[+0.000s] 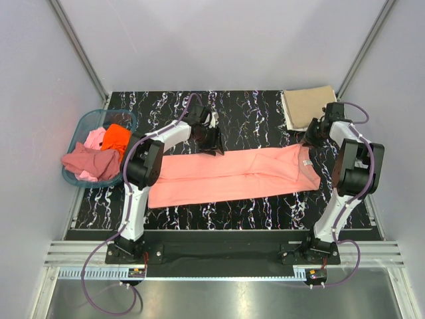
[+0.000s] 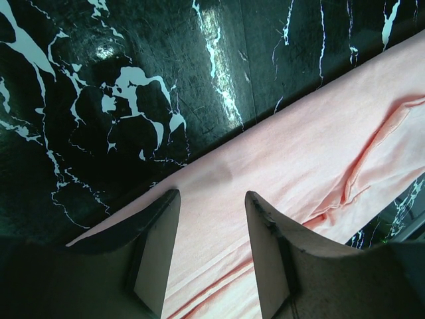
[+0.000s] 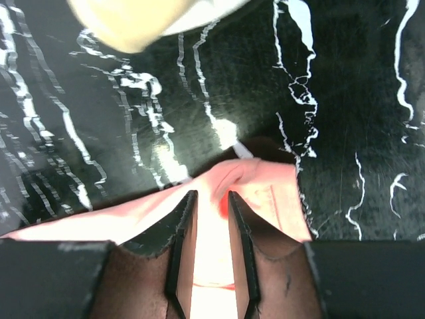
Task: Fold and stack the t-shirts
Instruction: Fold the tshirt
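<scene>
A salmon-pink t-shirt (image 1: 232,173) lies folded into a long band across the middle of the table. My left gripper (image 1: 214,146) hangs open just above the band's far edge; in the left wrist view its gripper (image 2: 212,196) straddles the pink fabric (image 2: 312,153) without gripping it. My right gripper (image 1: 311,138) is at the shirt's far right corner, by the collar. In the right wrist view its gripper (image 3: 212,194) is nearly closed, with a raised bunch of pink fabric (image 3: 265,186) between the fingers. A folded tan t-shirt (image 1: 307,106) lies at the far right.
A teal plastic basket (image 1: 80,126) at the far left holds an orange shirt (image 1: 116,136), a light pink one (image 1: 95,137) and a dusty rose one (image 1: 89,161) spilling over its rim. The tan shirt shows blurred at the top of the right wrist view (image 3: 133,20).
</scene>
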Motion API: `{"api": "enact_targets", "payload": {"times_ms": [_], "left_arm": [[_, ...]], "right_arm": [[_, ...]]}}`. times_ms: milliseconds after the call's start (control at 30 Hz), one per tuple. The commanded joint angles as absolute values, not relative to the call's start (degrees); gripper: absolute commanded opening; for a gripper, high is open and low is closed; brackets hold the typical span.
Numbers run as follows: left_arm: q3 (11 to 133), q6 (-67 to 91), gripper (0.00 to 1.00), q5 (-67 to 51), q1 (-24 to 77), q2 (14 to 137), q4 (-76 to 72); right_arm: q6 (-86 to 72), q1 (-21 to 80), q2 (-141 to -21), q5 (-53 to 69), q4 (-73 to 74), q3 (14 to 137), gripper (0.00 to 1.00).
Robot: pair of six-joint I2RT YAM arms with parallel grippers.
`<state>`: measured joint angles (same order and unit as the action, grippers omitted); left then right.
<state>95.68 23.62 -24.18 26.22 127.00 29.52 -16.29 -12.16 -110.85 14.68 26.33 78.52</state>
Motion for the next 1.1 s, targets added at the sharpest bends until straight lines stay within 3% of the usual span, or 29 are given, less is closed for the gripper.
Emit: {"api": "enact_targets", "payload": {"times_ms": [0, 133, 267, 400, 633, 767, 867, 1067], "left_arm": [[96.68, 23.03, 0.51, -22.85, 25.49, 129.72, 30.68], [96.68, 23.11, 0.51, -21.98, 25.49, 130.16, 30.68], [96.24, 23.47, 0.51, -19.26, 25.31, 130.43, 31.11], [95.28, 24.43, 0.51, -17.67, 24.79, 130.87, 31.64], [94.83, 24.52, 0.5, -16.26, 24.08, 131.13, 31.99], [94.75, 24.26, 0.5, -16.17, 23.82, 131.13, 32.34], [94.66, 24.0, 0.5, -15.82, 23.73, 130.96, 32.43], [94.83, 23.91, 0.5, -15.21, 23.73, 131.04, 32.61]], "right_arm": [[-14.68, -12.3, -113.02, 16.08, 26.02, 80.51, 0.31], [-14.07, -12.3, -114.43, 15.21, 25.67, 80.77, 0.29], [-14.85, -12.48, -115.75, 10.48, 24.44, 80.43, 0.01], [-15.91, -13.01, -116.27, 10.45, 21.45, 78.93, 0.0], [-16.79, -14.41, -117.42, 13.44, 18.99, 77.96, 0.18], [-16.79, -15.29, -117.25, 16.6, 17.58, 77.78, 0.17], [-17.31, -16.34, -117.33, 18.97, 16.61, 77.61, 0.08], [-18.02, -18.02, -118.39, 24.07, 14.15, 76.9, 0.08]]}}
